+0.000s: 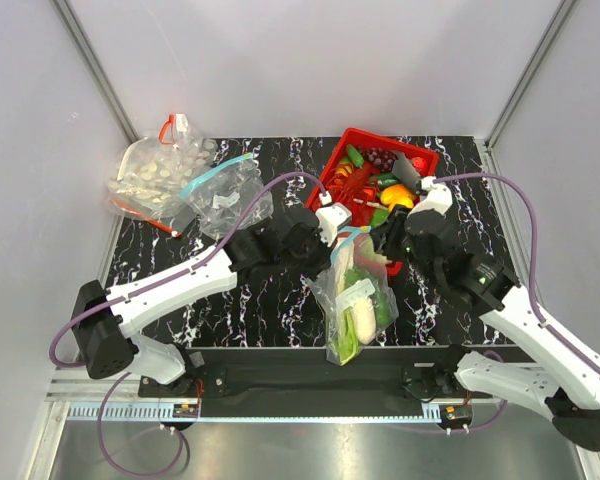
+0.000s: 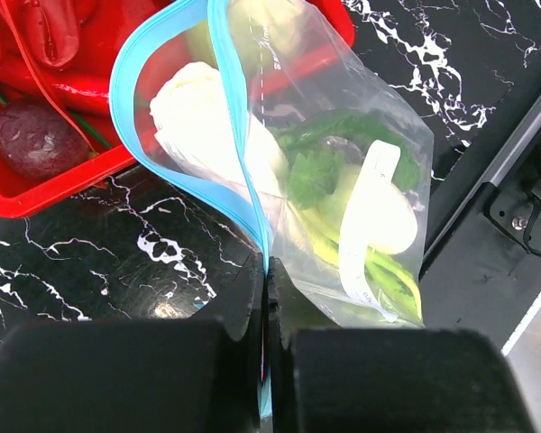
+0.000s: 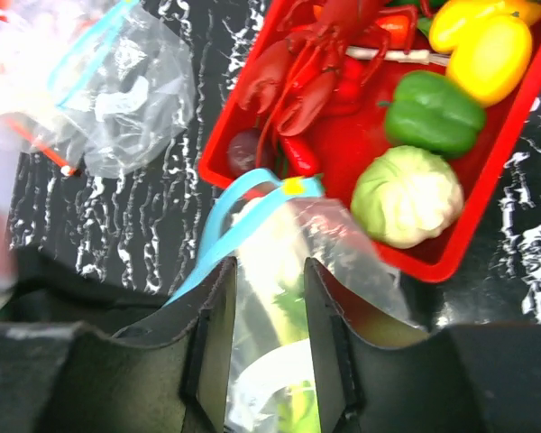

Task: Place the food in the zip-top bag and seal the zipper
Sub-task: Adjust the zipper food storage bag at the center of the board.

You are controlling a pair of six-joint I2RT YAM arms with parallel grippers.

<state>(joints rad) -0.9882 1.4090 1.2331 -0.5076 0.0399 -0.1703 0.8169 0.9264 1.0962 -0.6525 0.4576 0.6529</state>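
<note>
The left gripper (image 2: 267,275) is pressing its jaws fully together on the teal-blue zipper (image 2: 237,153), right at the end of the strip nearest its camera. The rest of that strip is curling away in a wide loop (so the mouth is gaping there, not sealed). The zip-top bag (image 2: 379,135) is hanging from the left gripper above the black marbled table (image 1: 250,300) between the two arms, with its mouth toward the red basket (image 3: 451,262) and its bottom toward the near edge. Inside it a white radish piece (image 2: 194,113) is sitting up by the mouth, and a second white piece (image 2: 392,212) is lying lower down. The green leaves of the leek (image 2: 329,153) are spreading between them, and a white label (image 2: 356,248) is crossing the film. The right gripper (image 3: 269,338) is holding its jaws partly apart, above and clear of the bag's upper film, without clamping it. Just beyond, the basket's near corner is crowding the bag's mouth. It is carrying a red lobster (image 3: 316,63), a green pepper (image 3: 433,113), yellow produce (image 3: 487,50), a pale cabbage (image 3: 406,194) and a dark purple fruit (image 2: 36,135). Well apart at the far left, a second clear bag (image 1: 220,195) and a red-zippered bag (image 1: 150,175) of small white pieces are lying together.
</note>
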